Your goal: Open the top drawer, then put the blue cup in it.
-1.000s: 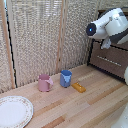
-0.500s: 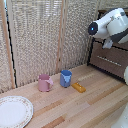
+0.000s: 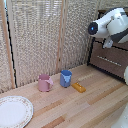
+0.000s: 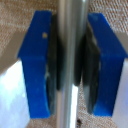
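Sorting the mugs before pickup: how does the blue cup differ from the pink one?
The blue cup is blue, the pink mug pink. In the exterior view, the blue cup sits further right, nearer the orange block; the pink mug is nearer the plate. Both stand upright on the table, similar in size.

A light wooden table top (image 3: 95,100) of long planks is seen across the lower part of the exterior view, with the grain running diagonally. The back of the scene is closed off by a woven reed screen (image 3: 37,40), divided into panels by pale wooden posts (image 3: 62,35). A dark brown wooden dresser (image 3: 107,59) is placed at the exterior view's right, against the screen. Lighting is soft and even; no window is seen.
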### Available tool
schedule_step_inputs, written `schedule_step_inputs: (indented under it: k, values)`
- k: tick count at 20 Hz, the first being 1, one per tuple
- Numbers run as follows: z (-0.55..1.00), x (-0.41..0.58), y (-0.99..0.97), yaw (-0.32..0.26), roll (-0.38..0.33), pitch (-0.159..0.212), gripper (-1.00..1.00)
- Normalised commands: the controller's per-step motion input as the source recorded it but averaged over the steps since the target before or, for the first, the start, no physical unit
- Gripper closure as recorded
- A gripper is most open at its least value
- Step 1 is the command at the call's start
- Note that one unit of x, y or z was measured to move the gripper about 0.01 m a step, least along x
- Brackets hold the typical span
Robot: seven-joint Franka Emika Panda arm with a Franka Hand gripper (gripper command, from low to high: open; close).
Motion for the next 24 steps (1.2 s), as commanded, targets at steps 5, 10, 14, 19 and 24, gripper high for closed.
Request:
schedule_step_inputs:
  k: [5, 10, 14, 19, 24]
  values:
    - [0.09, 0.071, 0.91, -0.029, 0.028, -0.098, 1.00]
    - [0.00, 0.161, 0.90, -0.080, 0.013, -0.018, 1.00]
    - [-0.01, 0.051, 0.78, -0.151, -0.002, -0.002, 1.00]
    - [0.01, 0.018, 0.31, -0.095, -0.061, 0.003, -1.00]
    - [0.33, 0.013, 0.41, -0.056, 0.067, -0.077, -1.00]
